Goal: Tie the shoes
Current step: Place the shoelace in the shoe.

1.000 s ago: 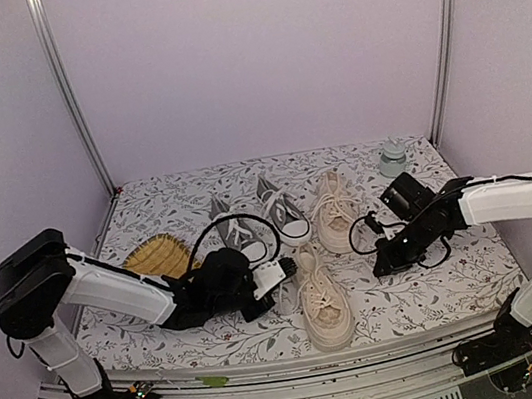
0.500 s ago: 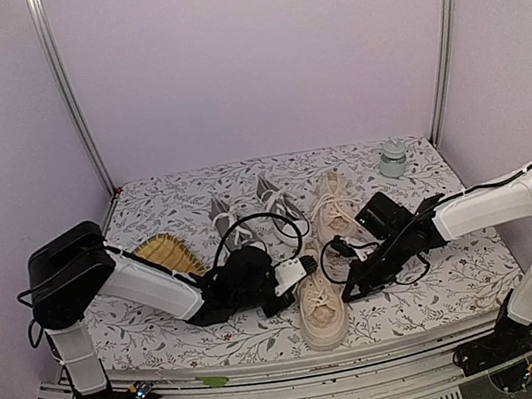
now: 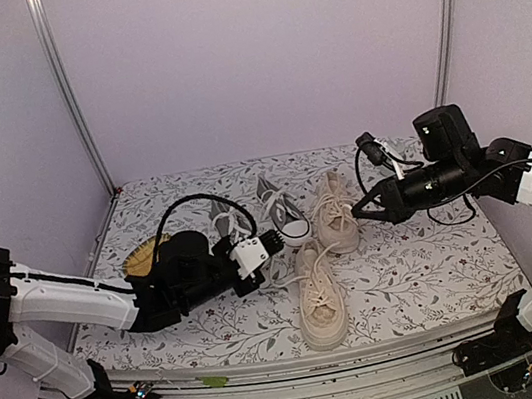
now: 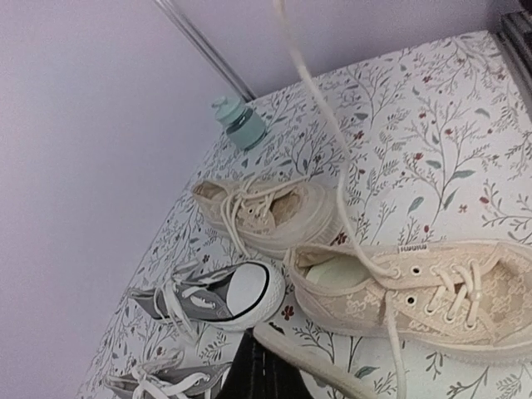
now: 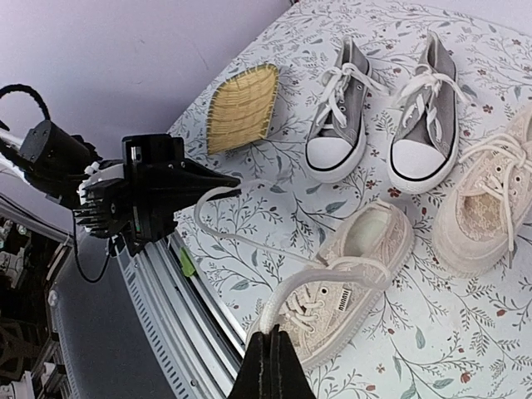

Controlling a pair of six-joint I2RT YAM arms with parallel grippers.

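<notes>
Cream shoe (image 3: 320,297) by the front edge: my left gripper (image 3: 275,242) and right gripper (image 3: 357,213) are each clamped on its lace (image 4: 332,143) ends.

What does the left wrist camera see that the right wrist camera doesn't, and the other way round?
Only the left wrist view shows the little teal bottle by the wall. Only the right wrist view shows the yellow woven tray. Both show the grey sneakers and the cream sneakers, with the near cream one's lace pulled out long.
</notes>
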